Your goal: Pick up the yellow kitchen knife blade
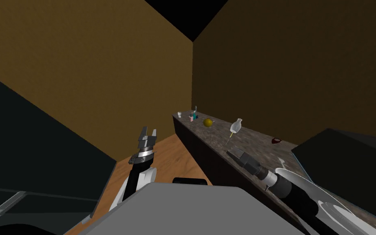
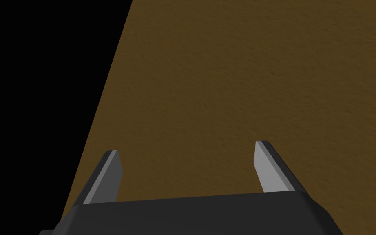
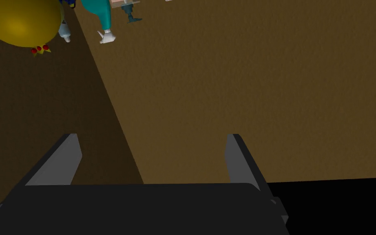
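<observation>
Mottled grey counter (image 1: 199,128) lines the brown wall (image 1: 285,73). The thin yellow knife blade (image 1: 228,138) lies on it between the right gripper (image 1: 231,152) and a white vase (image 1: 236,125), its long axis apparently pointing toward the vase. Both that gripper and the left gripper (image 1: 149,130) have their fingers spread and empty.

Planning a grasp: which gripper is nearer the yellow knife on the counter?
Right. The right gripper is over the counter, just short of the knife; the left gripper is off it, above the floor.
</observation>
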Tool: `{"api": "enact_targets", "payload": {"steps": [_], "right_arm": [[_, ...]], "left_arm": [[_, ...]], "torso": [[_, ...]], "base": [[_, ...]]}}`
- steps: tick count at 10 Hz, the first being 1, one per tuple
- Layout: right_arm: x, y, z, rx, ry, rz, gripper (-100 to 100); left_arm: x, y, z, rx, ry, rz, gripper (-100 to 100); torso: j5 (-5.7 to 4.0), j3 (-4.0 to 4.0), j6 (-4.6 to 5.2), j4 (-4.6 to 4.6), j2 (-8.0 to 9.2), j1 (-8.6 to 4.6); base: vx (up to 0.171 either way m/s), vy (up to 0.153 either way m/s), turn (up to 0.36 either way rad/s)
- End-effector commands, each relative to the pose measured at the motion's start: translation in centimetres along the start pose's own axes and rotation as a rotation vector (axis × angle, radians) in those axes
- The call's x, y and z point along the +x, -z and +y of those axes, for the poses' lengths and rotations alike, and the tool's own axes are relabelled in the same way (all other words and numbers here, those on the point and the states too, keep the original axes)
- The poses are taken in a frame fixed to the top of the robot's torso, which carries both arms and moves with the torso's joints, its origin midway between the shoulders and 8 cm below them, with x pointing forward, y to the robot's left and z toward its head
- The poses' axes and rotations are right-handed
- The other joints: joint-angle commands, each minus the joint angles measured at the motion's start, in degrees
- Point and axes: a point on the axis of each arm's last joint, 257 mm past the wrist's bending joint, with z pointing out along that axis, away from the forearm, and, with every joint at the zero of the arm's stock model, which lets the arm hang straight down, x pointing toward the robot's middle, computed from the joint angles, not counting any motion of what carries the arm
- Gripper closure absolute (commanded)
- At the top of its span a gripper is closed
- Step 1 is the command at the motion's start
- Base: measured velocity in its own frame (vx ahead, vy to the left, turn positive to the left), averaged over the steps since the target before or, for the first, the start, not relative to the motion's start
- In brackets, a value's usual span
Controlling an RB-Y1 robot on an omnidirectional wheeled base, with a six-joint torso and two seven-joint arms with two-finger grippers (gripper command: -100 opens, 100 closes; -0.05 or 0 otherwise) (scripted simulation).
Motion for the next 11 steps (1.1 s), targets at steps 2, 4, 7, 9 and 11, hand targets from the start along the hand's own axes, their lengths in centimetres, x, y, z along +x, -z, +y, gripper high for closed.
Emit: {"api": "enact_targets", "payload": {"steps": [2, 4, 7, 9, 11], "right_arm": [[1.9, 0.9, -0.9, -0.003, 0.087, 0.095, -100], [3.4, 2.0, -1.8, -0.011, 0.162, 0.176, -100], [6.1, 4.3, -3.9, -0.035, 0.298, 0.332, -100], [7.5, 5.8, -5.0, -0.054, 0.371, 0.417, -100], [8.8, 7.4, -6.2, -0.075, 0.442, 0.502, -100]], "left_arm": [[0.0, 0.0, 0.0, 0.0, 0.0, 0.0, 0], [0.0, 0.0, 0.0, 0.0, 0.0, 0.0, 0], [0.0, 0.0, 0.0, 0.0, 0.0, 0.0, 0], [0.0, 0.0, 0.0, 0.0, 0.0, 0.0, 0], [0.0, 0.0, 0.0, 0.0, 0.0, 0.0, 0]], "torso": [[0.0, -0.01, -0.06, -0.01, -0.02, -0.02], [0.0, -0.02, -0.04, -0.01, -0.03, -0.02], [-0.01, -0.03, 0.03, -0.01, -0.06, -0.05], [-0.02, -0.04, 0.02, -0.02, -0.08, -0.05], [-0.02, -0.04, 0.04, -0.01, -0.07, -0.05]], "base": [[-0.003, -0.023, 0.249], [-0.002, -0.024, 0.236], [0.003, -0.03, 0.254], [0.002, -0.032, 0.24], [0.001, -0.038, 0.271]]}}
